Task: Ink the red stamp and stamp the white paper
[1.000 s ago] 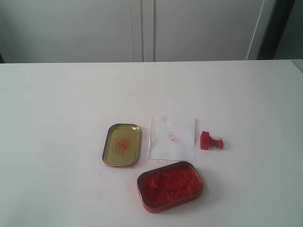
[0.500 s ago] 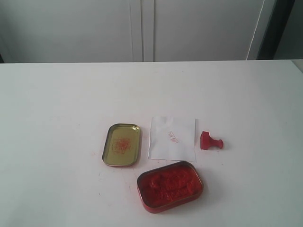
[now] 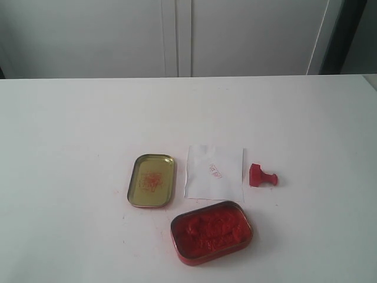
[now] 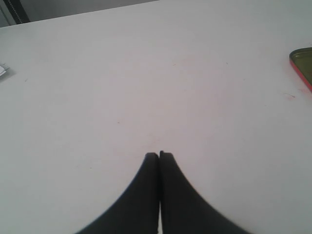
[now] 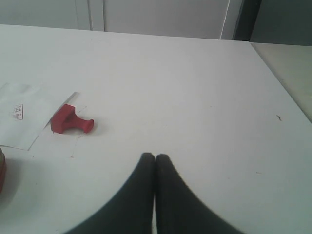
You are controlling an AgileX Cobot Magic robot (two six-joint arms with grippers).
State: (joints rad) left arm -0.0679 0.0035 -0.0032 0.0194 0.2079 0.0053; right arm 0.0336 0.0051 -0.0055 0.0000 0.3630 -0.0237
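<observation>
Left end effector fingers together, holding nothing. Right end effector the same. Red stamp lies on its side on the bench, just beside the white paper, not touching. The paper has a small red mark.

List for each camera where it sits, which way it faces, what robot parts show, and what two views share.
Exterior view: off the arms, raised, looking down at the white paper, the red stamp, ink tin and lid; no robot part shows.
Left wrist view: on the left arm, past the shut left end effector over table; lid's edge shows.
Right wrist view: on the right arm, past the shut right end effector toward stamp and paper, shared with the exterior view.
</observation>
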